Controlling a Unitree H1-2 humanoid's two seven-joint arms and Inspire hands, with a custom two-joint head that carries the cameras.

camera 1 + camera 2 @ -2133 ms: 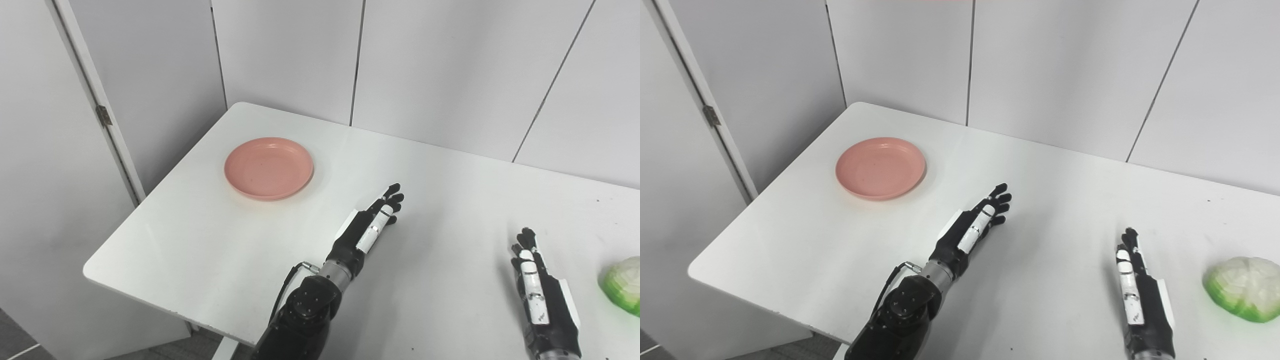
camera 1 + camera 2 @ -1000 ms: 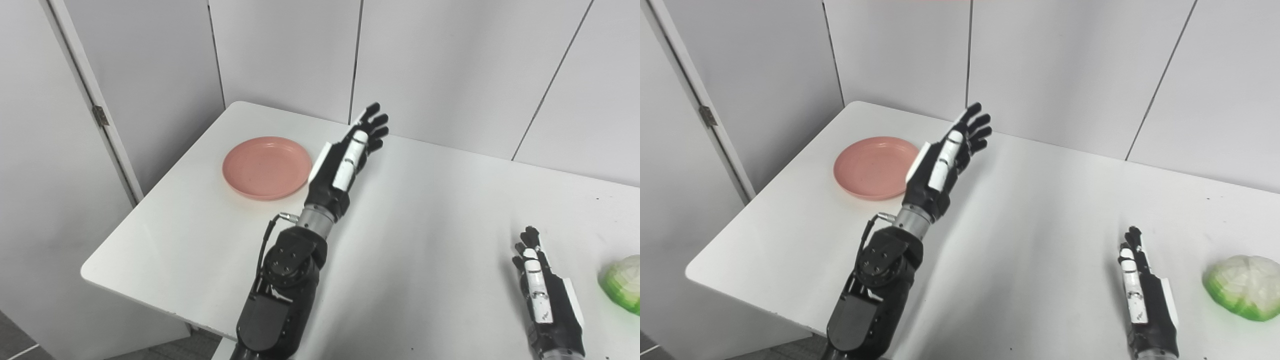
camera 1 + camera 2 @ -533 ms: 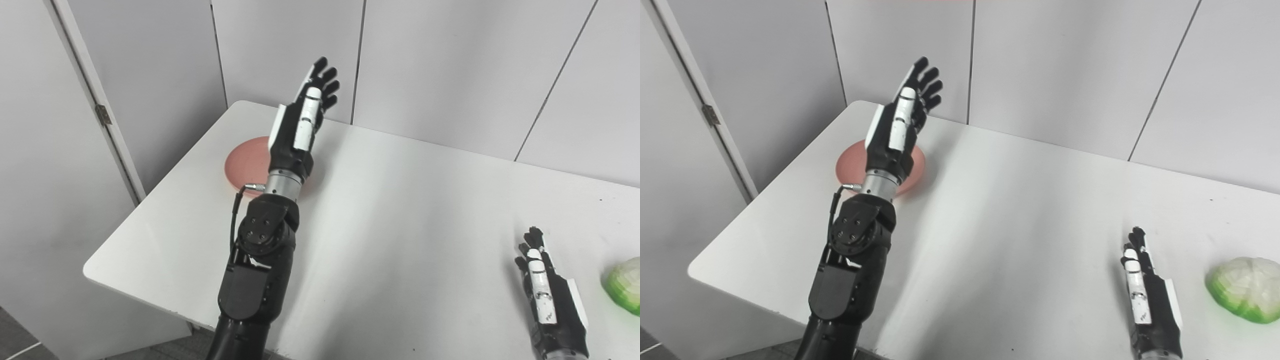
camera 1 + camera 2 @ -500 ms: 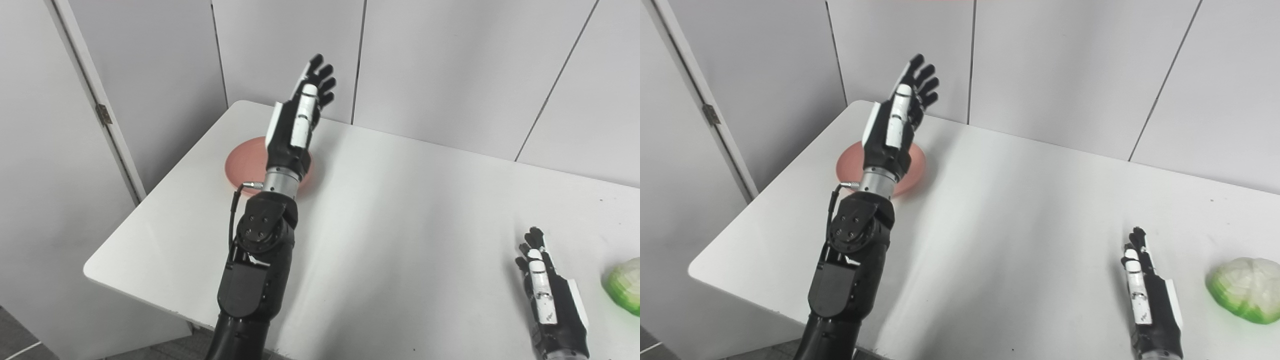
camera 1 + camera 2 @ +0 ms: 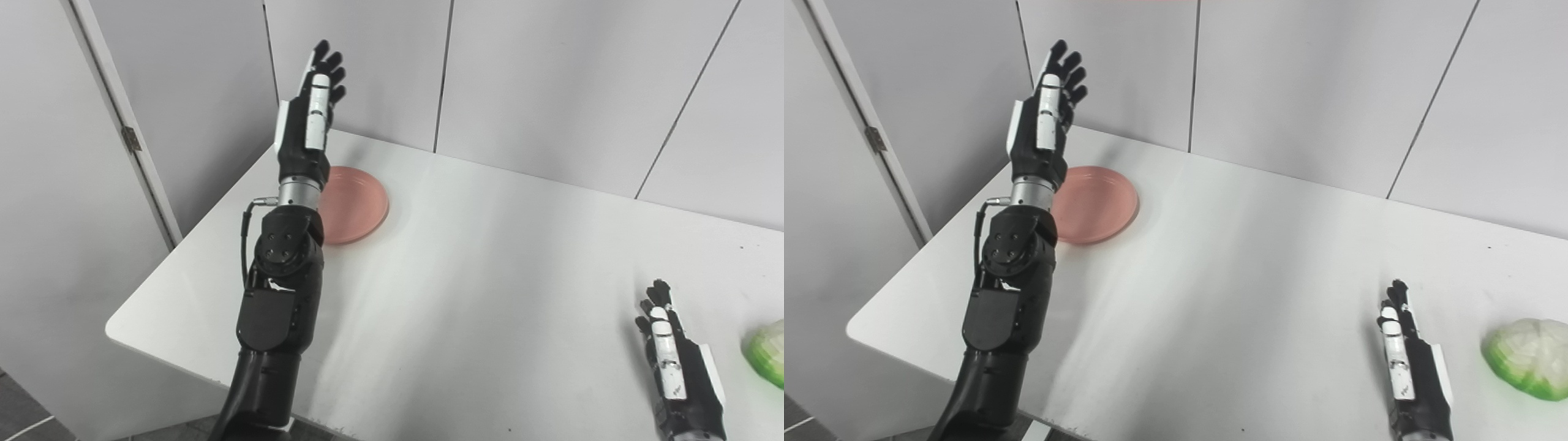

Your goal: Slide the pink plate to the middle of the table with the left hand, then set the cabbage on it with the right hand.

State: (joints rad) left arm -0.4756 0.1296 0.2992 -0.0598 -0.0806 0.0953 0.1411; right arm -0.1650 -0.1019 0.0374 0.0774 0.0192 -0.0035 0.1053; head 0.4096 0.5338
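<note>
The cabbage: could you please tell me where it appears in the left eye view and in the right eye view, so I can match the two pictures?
Left eye view: the cabbage sits at the lower right, cut off by the picture's right edge.
Right eye view: the cabbage sits at the lower right, nearly whole.
Shared landmark: the right hand lies flat on the table just left of it in both.

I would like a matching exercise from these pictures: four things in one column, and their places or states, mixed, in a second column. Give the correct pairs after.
Things:
1. round pink plate
2. green and white cabbage
3. left hand
4. right hand

States:
A. low at the table's near right, fingers straight
B. raised high, fingers apart
C. on the table near its far left corner
D. on the table at the far right

Pairs: 1-C, 2-D, 3-B, 4-A
</note>
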